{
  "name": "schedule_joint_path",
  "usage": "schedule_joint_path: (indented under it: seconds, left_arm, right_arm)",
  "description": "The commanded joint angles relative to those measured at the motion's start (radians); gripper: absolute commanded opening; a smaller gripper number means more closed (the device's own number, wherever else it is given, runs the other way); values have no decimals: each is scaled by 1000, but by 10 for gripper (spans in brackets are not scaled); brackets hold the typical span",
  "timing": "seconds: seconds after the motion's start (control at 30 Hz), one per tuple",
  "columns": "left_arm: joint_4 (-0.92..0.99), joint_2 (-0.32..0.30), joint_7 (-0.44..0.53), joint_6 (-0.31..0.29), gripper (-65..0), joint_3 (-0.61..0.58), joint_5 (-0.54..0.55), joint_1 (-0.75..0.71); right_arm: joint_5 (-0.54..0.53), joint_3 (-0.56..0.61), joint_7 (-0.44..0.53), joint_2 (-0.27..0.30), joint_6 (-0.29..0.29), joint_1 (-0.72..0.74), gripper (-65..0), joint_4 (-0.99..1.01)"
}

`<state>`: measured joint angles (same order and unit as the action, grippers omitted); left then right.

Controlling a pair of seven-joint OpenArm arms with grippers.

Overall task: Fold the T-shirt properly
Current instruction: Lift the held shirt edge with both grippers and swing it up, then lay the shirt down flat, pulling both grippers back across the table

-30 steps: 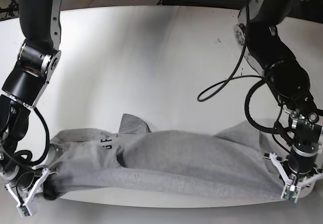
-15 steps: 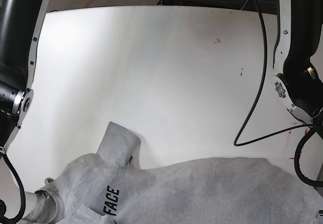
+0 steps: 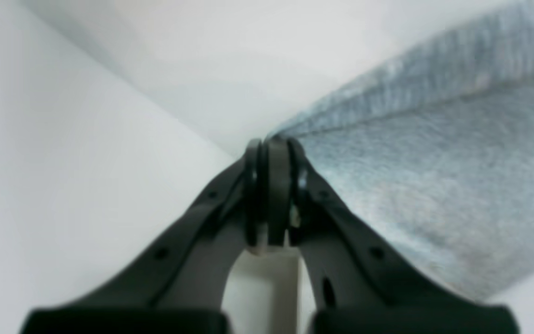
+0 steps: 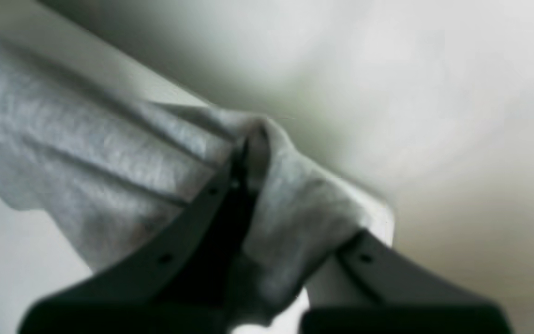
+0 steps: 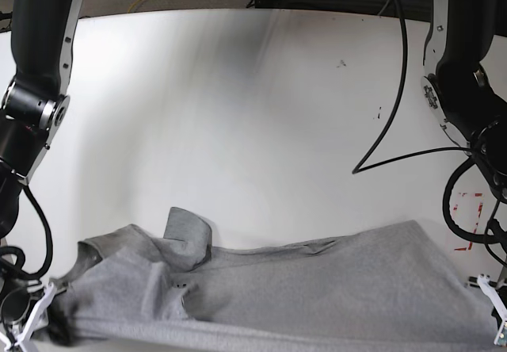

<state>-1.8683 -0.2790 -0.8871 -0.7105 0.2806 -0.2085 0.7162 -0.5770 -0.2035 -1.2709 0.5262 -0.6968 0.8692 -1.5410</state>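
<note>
Along the near edge of the white table (image 5: 261, 114), the T-shirt (image 5: 317, 288) hangs stretched sideways between the two arms, most of it off the tabletop with one sleeve flipped up near its middle-left. The left gripper (image 3: 271, 157) has its jaws pressed together on a corner of the grey cloth, and the right gripper (image 4: 248, 153) pinches a bunched fold of it, fabric wrapping over one finger. The step in hand looks like spreading the shirt flat before any fold. The next move probably calls for both arms to carry the held edge evenly, keeping tension so the cloth does not sag. The upturned sleeve and wrinkles may spoil a clean fold; a black cable (image 5: 396, 142) hangs well apart.
</note>
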Motion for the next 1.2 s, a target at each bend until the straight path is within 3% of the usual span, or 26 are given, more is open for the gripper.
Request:
schedule_joint_path:
  seconds: [0.0,0.1,0.3,0.57,0.93,1.17]
  left_arm:
    - [-43,1,-19,12,-650,4,-9,-19]
    - [-66,4,-24,12,-650,4,-7,-109]
    - [-135,70,-24,12,-650,10,-7,-344]
    - [-138,169,-24,12,-650,131,-7,-587]
    - [-138,229,-17,12,-650,288,-7,-901]
    - [-126,234,130,12,-650,385,-7,-1051]
  right_arm:
    - [-8,-52,21,8,-1,-43,-650,-56]
    - [-8,-106,21,-7,-1,-155,-650,-89]
    - [-8,-216,20,-45,-1,-384,-650,-197]
    - [-8,-331,18,-127,-1,-635,-650,-301]
    - [-10,-509,-17,-255,-1,-970,-650,-387]
    - [-10,-572,-17,-309,-1,-1129,-650,-388]
